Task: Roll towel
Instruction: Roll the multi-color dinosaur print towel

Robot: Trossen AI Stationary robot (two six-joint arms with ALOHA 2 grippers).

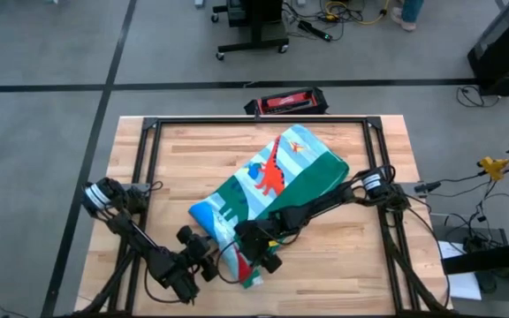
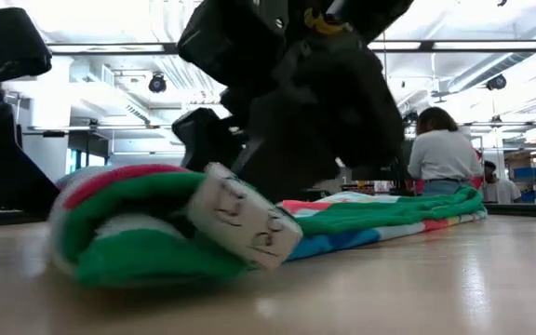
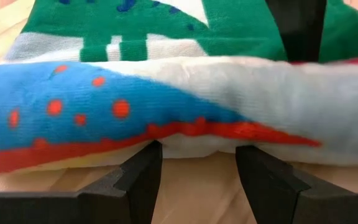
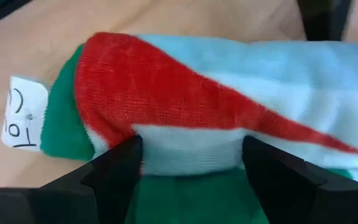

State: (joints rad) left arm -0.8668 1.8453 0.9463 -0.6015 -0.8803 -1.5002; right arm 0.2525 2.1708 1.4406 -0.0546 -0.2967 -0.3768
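Your towel [image 1: 277, 181] lies diagonally across the middle of the table [image 1: 184, 150], its rolled end toward the near edge. Your left gripper [image 1: 208, 259] sits at that roll with fingers [image 3: 143, 180] parted, touching it. Your right gripper [image 1: 256, 250] has both fingertips on the same side of the roll, fingers [image 4: 120, 168] spread wide.

1. High view: even, bright overhead light; soft short shadows under the arms on the desk [image 1: 343, 256].
2. Low view: ceiling lights blown out; near arm parts and the towel [image 2: 138, 233] soft, out of focus.
3. Wrist views: close-up cloth slightly blurred, evenly lit, no glare.
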